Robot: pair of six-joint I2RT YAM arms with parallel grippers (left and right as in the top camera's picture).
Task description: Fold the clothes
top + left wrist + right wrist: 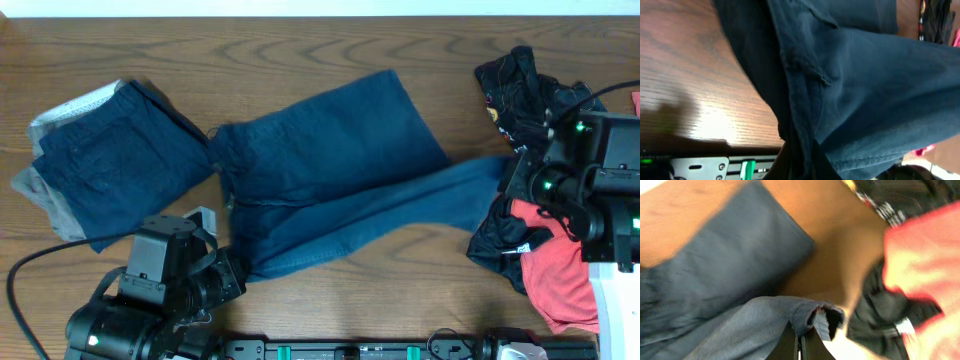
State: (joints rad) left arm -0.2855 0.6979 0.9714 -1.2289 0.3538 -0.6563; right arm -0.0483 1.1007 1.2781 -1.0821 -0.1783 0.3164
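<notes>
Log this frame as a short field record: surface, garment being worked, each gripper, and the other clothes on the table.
surface: wooden table
garment in work: navy shorts, spread at centre, legs pointing right
left gripper: shut on the shorts' waist-end edge, at the near side of the table
right gripper: shut on the hem of the longer-reaching leg
left side: folded navy garment lying on a grey garment
right side: heap with a black printed garment and a red garment, unfolded
</notes>
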